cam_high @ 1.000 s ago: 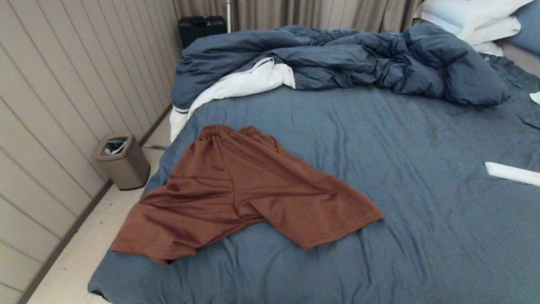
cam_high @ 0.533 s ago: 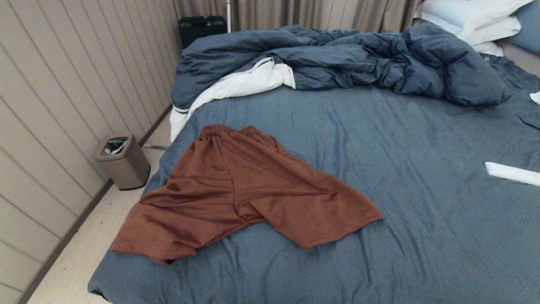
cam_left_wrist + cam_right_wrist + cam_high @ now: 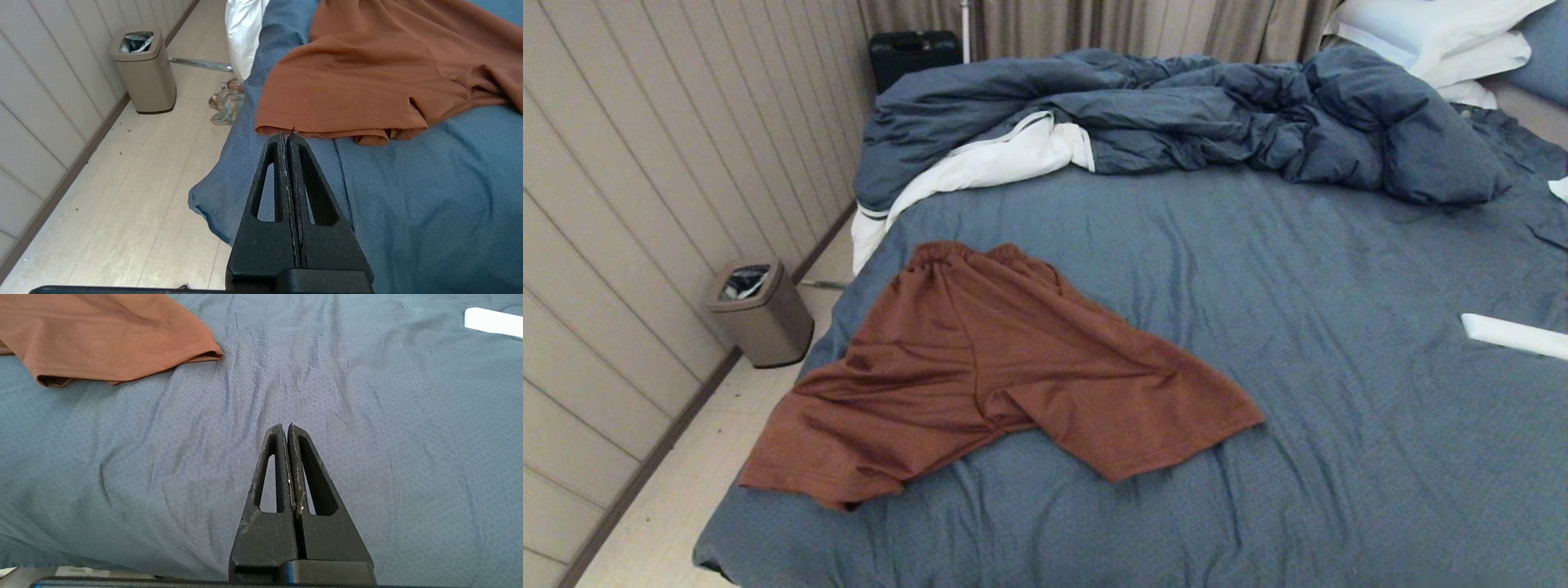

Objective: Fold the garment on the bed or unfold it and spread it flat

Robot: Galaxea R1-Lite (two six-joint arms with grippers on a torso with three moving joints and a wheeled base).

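The garment (image 3: 988,376), rust-brown shorts, lies spread on the near left part of the bed (image 3: 1298,327), waistband toward the duvet and both legs fanned toward me; its left leg reaches the mattress edge. In the left wrist view my left gripper (image 3: 286,134) is shut and empty, held back above the bed's near corner, short of the garment's (image 3: 367,77) hem. In the right wrist view my right gripper (image 3: 285,426) is shut and empty over bare sheet, with the garment's (image 3: 102,339) other leg off to one side. Neither arm shows in the head view.
A rumpled blue duvet (image 3: 1176,122) with white lining lies across the far side, white pillows (image 3: 1429,33) at the far right. A white flat object (image 3: 1515,335) rests on the sheet at the right. A beige bin (image 3: 758,310) and slippers (image 3: 226,104) are on the floor to the left.
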